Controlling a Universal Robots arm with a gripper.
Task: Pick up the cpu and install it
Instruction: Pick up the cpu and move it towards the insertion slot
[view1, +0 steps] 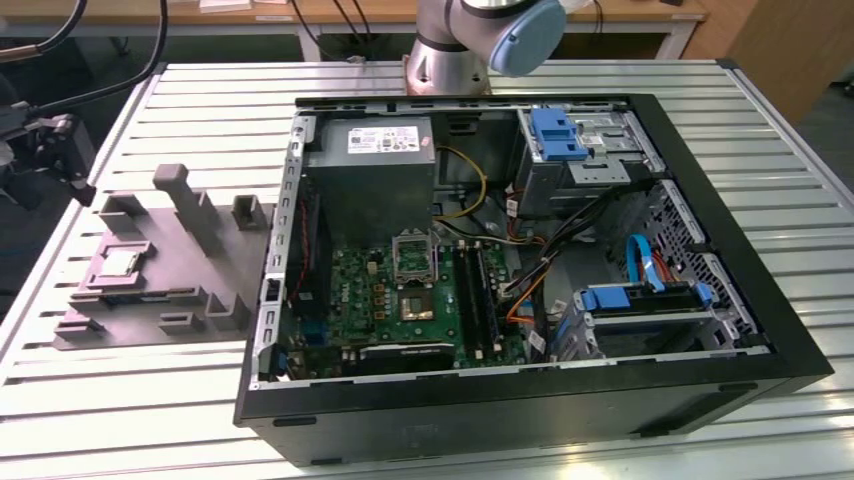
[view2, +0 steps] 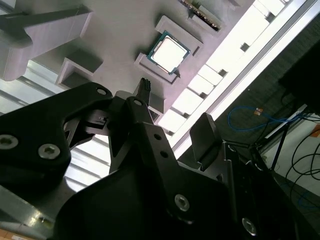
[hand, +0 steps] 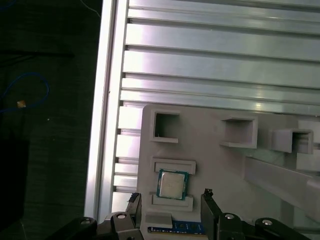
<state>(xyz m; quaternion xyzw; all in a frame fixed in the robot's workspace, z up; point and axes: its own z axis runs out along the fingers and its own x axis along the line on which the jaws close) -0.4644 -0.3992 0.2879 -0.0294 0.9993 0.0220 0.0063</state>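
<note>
my arm (view1: 447, 50) is a silver-grey tube with a pale blue joint cap (view1: 525, 35). my gripper (view2: 175, 107) is matte black, angular, with round silver screws (view2: 49, 150) along its linkages.

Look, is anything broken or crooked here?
Nothing stands out. The cpu lies flat and square in its slot on the grey holder, and the open gripper hangs over it without touching.
</note>
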